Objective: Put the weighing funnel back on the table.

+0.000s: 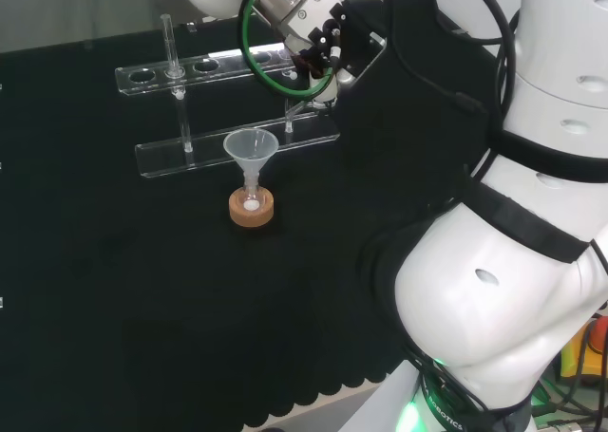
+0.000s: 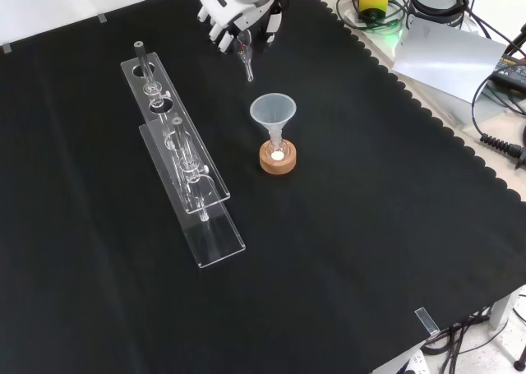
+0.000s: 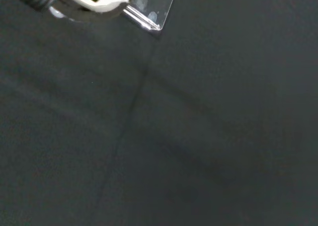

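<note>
Within the curled hand (image 2: pixel 231 14), the weighing funnel (image 2: pixel 246 57) stands upright, stem down.

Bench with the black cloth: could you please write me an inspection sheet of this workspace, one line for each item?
Surface: black cloth, flat, scalloped edge; no spill seen.
Job's things: weighing funnel held above the cloth, stem down, not yet laid down; whether its tip touches the cloth I cannot tell.
Clutter: funnel upright in a small flask on a cork ring; clear rack with at least one tube.
Hand: hand near the rack's far end in the front view, fingers curled on the weighing funnel.
Cables: green cable at the wrist; black cables off the cloth's right edge in the front view.
Surroundings: grey sheet beyond the cloth.
</note>
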### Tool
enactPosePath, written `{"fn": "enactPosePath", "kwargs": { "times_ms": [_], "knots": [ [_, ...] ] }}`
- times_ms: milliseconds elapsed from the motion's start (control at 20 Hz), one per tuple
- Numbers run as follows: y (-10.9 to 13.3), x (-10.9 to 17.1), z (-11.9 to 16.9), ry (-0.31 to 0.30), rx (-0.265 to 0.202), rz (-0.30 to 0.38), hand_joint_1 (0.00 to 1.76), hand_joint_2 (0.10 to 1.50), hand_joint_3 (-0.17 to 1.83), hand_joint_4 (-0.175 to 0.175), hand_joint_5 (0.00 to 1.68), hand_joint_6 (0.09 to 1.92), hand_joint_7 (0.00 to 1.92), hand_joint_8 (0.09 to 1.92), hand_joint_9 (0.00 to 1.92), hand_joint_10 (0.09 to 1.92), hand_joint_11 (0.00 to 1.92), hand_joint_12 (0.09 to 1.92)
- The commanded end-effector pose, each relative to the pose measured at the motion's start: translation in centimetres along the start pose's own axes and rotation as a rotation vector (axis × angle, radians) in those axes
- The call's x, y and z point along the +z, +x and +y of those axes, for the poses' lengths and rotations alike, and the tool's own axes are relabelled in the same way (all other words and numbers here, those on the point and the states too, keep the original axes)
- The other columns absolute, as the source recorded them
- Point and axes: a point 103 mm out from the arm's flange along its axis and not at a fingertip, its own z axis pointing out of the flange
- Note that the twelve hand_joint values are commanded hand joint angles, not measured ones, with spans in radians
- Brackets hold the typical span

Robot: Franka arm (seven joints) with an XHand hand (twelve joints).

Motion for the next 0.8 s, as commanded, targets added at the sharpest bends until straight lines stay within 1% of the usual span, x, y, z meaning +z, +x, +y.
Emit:
{"fn": "enactPosePath", "kwargs": {
  "times_ms": [50,200,400,500,600,800],
  "knots": [
    [-0.3,0.9,0.4,0.006,-0.004,0.041,1.06,0.77,0.68,0.122,1.03,1.1,0.77,0.72,1.1,0.39,0.75,1.07],
    [-0.5,1.5,0.7,-0.006,-0.011,0.068,1.06,0.77,0.68,0.122,1.03,1.1,0.77,0.72,1.1,0.39,0.75,1.07],
    [-0.8,2.6,1.3,-0.006,-0.015,0.104,1.06,0.77,0.68,0.121,1.03,1.1,0.77,0.72,1.1,0.39,0.75,1.07],
    [-0.9,3.4,1.7,-0.002,-0.014,0.118,1.06,0.77,0.68,0.12,1.03,1.1,0.77,0.72,1.1,0.39,0.75,1.07],
    [-1.0,4.1,2.2,-0.011,-0.023,0.147,1.06,0.77,0.68,0.119,1.03,1.1,0.77,0.72,1.1,0.39,0.75,1.07],
    [-1.0,5.8,3.1,-0.001,-0.025,0.186,1.06,0.77,0.67,0.118,1.03,1.1,0.77,0.72,1.1,0.39,0.75,1.06]
  ]
}}
